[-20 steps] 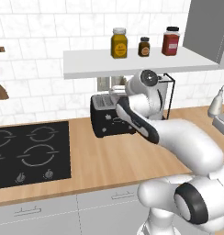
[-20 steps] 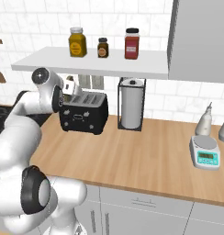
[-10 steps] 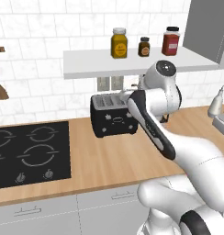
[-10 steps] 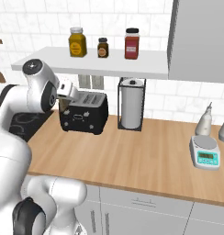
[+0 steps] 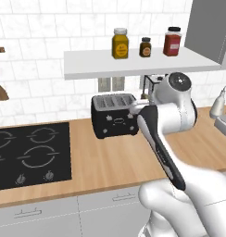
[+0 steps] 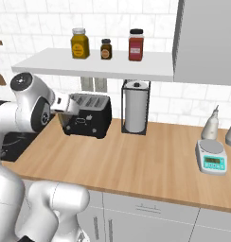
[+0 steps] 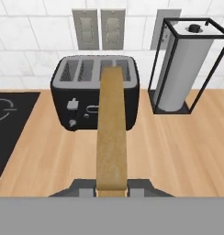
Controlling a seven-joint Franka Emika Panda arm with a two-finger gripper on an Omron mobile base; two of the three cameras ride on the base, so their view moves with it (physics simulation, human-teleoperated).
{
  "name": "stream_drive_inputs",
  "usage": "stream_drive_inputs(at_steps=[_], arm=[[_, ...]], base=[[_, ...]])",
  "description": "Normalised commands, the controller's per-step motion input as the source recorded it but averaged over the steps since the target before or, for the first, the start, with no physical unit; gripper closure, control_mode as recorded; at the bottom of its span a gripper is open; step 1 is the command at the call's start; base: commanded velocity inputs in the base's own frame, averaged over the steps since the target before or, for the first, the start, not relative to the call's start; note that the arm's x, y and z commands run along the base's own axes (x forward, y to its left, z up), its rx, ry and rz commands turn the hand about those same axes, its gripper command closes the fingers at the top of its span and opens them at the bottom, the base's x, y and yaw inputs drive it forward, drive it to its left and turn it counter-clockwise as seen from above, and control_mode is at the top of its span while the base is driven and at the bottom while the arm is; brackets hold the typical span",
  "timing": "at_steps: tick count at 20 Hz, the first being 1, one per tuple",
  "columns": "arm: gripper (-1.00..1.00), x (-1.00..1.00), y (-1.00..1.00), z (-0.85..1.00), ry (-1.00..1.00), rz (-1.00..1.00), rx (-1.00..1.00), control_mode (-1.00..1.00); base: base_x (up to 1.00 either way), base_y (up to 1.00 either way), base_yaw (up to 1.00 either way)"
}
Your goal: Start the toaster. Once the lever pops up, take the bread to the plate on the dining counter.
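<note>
We see the toaster point(image 7: 95, 98) in glossy black with a grey metal-look top, the bread point(image 7: 111, 133) matt, grainy tan, the worktop point(image 7: 178, 147) smooth light wood, the paper towel roll point(image 7: 180, 73) white in a thin black wire frame.

Glossy white rounded arm links, dark grey joint bands, round joint caps
</note>
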Motion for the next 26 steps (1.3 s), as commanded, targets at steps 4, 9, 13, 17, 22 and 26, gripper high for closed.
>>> stream_drive_inputs(at_steps=[4,9,13,17,22,26], arm=[[1.0,-0.09,-0.35,0.0,0.0,0.02,0.0,-1.0],[1.0,-0.29,-0.24,-0.13,0.0,0.01,0.0,-1.0],[1.0,-0.48,-0.06,-0.17,0.0,0.0,0.0,-1.0],[1.0,-0.38,-0.01,-0.11,0.0,0.0,0.0,-1.0],[1.0,-0.25,0.0,-0.03,0.0,0.0,0.0,-1.0],[1.0,-0.02,0.0,0.0,0.0,0.0,0.0,-1.0]], base=[[0.0,0.0,0.0],[0.0,0.0,0.0],[0.0,0.0,0.0],[0.0,0.0,0.0],[0.0,0.0,0.0],[0.0,0.0,0.0]])
